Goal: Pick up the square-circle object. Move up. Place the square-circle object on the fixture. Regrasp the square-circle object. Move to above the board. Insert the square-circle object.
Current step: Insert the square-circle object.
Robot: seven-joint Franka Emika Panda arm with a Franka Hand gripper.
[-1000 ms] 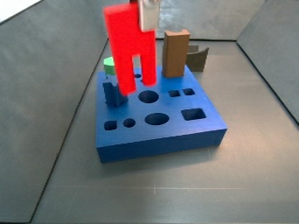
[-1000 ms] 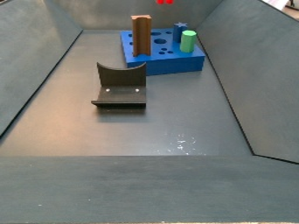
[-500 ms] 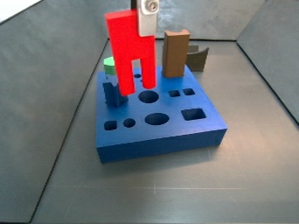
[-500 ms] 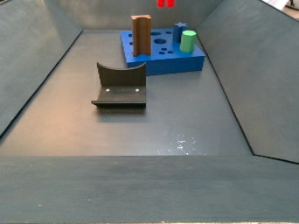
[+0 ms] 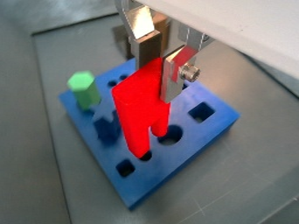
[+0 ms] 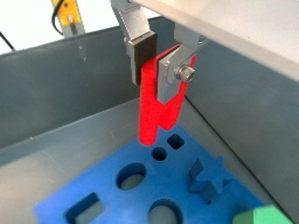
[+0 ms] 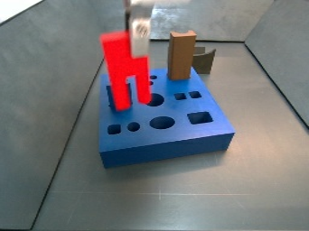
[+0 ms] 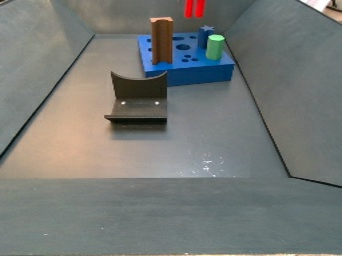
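The square-circle object [image 5: 145,103] is a bright red block with two legs at its lower end. My gripper [image 5: 156,57] is shut on its upper part, in both wrist views with a silver finger on each side [image 6: 158,63]. The block [image 7: 125,68] hangs upright over the blue board [image 7: 169,131], its legs well above the board's holed top on the left side. In a side view only the block's lower part [image 8: 195,8] shows at the frame's upper edge, above the board [image 8: 187,70]. The fixture [image 8: 138,98], a dark L-shaped bracket, stands on the floor apart from the board.
A brown post [image 7: 182,54] rises at the board's far edge. A green peg [image 5: 82,86] and a dark blue star-shaped peg [image 6: 211,175] stand in the board. Grey sloping walls [image 8: 47,80] enclose the floor.
My gripper has come down with the red block and shifted left in a side view. The block's legs are now a little closer to the board's top.
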